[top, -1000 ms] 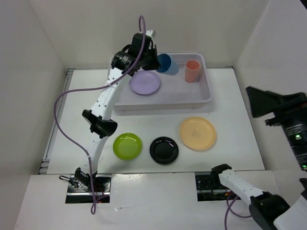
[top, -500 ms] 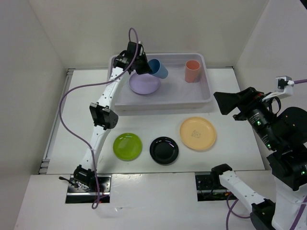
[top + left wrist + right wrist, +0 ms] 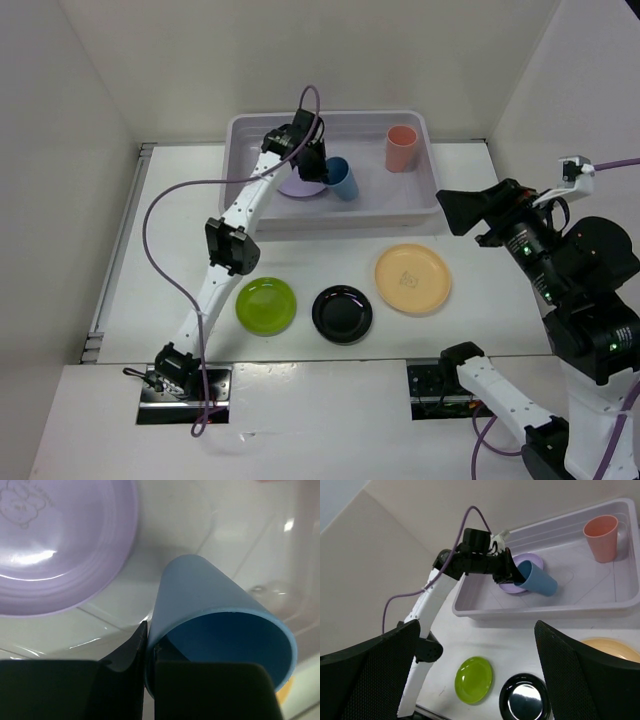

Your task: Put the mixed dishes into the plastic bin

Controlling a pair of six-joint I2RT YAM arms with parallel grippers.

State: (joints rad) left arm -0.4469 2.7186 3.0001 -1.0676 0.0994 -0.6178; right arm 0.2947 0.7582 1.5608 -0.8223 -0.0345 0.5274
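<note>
My left gripper (image 3: pixel 322 168) is shut on the rim of the blue cup (image 3: pixel 341 179), one finger inside and one outside. It holds the cup tilted on its side over the floor of the plastic bin (image 3: pixel 420 205). In the left wrist view the gripper (image 3: pixel 150 670) pinches the cup (image 3: pixel 210 605) next to the lavender plate (image 3: pixel 55 545). The salmon-red cup (image 3: pixel 401 148) stands upright in the bin's far right corner. The lime green plate (image 3: pixel 266 304), black plate (image 3: pixel 342 313) and orange-yellow plate (image 3: pixel 412 278) lie on the table. My right gripper (image 3: pixel 470 215) is open, empty and raised at the right.
The right wrist view looks down past my open gripper (image 3: pixel 476 630) at the bin's near wall (image 3: pixel 530 611), lime plate (image 3: pixel 474 679), black plate (image 3: pixel 524 700) and an edge of the orange-yellow plate (image 3: pixel 612 647). White walls enclose the table.
My left gripper has carried the blue cup from the bin's far side toward its middle, beside the lavender plate. The right arm has come down into view at the right.
</note>
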